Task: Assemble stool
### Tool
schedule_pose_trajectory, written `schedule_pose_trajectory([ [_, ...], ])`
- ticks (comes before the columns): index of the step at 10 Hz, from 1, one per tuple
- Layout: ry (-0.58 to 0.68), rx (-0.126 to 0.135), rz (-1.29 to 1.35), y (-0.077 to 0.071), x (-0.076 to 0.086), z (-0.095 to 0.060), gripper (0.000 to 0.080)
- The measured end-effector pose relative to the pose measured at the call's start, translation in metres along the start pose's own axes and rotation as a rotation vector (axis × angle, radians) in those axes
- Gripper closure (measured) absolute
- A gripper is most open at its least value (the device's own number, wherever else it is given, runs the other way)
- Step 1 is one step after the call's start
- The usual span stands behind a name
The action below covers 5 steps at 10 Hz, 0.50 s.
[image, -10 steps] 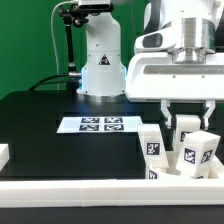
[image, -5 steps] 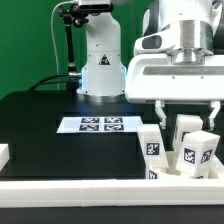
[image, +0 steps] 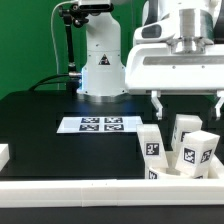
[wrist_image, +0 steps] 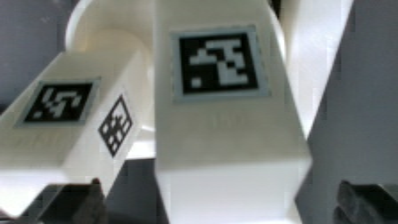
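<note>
Hand (image: 187,108), jaws wide, over black table (image: 40,120)

A robotics lab: a white robot arm (image: 100,62) stands on a black table (image: 40,115), with green backdrop (image: 25,40) and tagged marker board (image: 100,125).

Black desk, white parts bunched at one side.
The desk (image: 40,115) is matte black. The marker board (image: 100,125) lies flat in the middle, and tagged white legs (image: 197,150) stand clustered at the exterior view's right. A long white rail (image: 90,188) runs along the front edge, and the arm's white base (image: 102,75) sits at the back.
</note>
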<state>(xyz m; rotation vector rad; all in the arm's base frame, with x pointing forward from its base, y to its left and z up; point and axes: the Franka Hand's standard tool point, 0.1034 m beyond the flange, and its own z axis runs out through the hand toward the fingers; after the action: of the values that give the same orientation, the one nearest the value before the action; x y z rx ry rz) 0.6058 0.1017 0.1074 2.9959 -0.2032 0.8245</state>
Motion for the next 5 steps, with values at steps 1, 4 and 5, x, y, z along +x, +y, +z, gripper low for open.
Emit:
schedule_pose_trajectory([
  [1, 0.000, 0.004, 0.000, 0.0009, 0.0055, -0.0053, 0.0150],
  [4, 0.001, -0.002, -0.006, 0.0054, 0.0074, -0.0038, 0.0150],
  [5, -0.010, -0.003, -0.005, 0.0055, 0.0065, -0.0032, 0.0150],
])
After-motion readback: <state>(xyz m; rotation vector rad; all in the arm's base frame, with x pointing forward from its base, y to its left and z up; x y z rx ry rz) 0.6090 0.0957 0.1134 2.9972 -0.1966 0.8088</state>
